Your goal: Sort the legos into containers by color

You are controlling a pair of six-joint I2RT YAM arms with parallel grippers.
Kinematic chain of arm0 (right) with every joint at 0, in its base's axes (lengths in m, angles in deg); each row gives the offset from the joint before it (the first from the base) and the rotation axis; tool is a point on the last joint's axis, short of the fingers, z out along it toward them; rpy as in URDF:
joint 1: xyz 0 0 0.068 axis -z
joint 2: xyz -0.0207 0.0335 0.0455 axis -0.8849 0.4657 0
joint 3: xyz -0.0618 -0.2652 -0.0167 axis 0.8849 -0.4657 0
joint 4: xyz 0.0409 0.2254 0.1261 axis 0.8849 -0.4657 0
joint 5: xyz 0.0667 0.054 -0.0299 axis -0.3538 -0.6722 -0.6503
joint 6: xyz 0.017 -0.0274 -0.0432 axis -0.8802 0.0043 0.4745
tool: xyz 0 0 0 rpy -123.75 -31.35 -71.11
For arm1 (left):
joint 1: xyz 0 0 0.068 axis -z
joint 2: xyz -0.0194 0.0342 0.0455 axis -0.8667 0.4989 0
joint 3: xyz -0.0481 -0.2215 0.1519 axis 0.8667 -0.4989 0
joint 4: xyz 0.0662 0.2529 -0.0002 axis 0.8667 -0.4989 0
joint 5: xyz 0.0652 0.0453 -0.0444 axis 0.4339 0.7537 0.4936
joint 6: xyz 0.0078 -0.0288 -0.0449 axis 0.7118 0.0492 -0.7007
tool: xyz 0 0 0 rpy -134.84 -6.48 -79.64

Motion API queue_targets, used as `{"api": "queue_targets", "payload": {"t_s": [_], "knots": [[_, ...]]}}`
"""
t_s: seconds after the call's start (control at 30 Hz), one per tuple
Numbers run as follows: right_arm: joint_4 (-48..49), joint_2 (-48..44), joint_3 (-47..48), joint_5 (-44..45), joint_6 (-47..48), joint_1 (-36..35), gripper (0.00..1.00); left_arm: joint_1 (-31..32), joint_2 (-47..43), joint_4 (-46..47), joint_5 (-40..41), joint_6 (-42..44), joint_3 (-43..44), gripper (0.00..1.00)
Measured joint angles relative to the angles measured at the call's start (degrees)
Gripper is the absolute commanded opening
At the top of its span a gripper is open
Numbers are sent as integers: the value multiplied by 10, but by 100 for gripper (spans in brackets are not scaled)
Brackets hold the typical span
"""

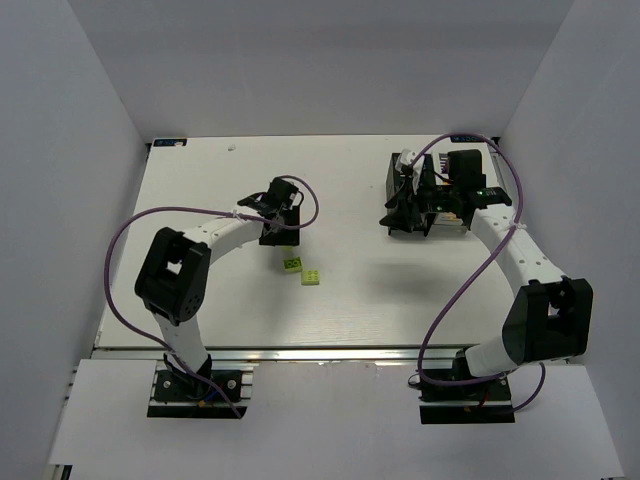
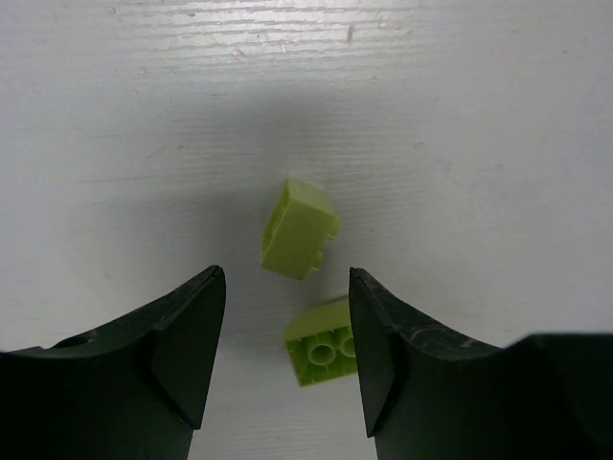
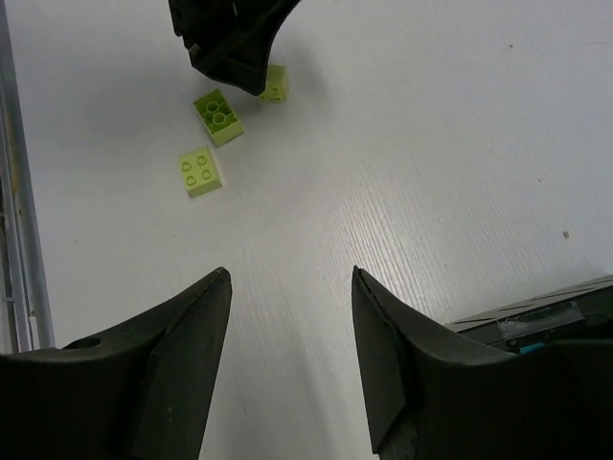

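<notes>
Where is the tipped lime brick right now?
Left wrist view: tipped brick on the table, just beyond the open left end effector, beside an upside-down lime brick.

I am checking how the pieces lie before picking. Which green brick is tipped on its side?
The far brick, just beyond the tips of the left gripper: only smooth faces show. The middle brick shows its hollow underside and the outer brick shows round studs.

Three lime legos [image 3: 218, 116], close together
</notes>
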Motion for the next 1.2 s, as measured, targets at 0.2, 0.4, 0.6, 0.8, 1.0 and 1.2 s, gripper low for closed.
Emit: {"api": "queue_targets", "payload": {"t_s": [0.2,0.4,0.6,0.8,1.0,1.2], "knots": [[14,-4,0,0,-12,0,59,0,30,-14,20,60,14,62],[17,-4,0,0,-22,0,60,0,52,-8,20,87,28,57],[20,-4,-3,2,-26,0,59,0,54,3,10,97,28,43],[25,-4,-3,5,-35,0,54,0,54,11,0,95,32,17],[70,-37,-28,52,-82,0,0,0,49,40,-48,57,47,15],[144,-100,-31,155,-161,14,0,0,23,160,-152,-37,65,13]]}}
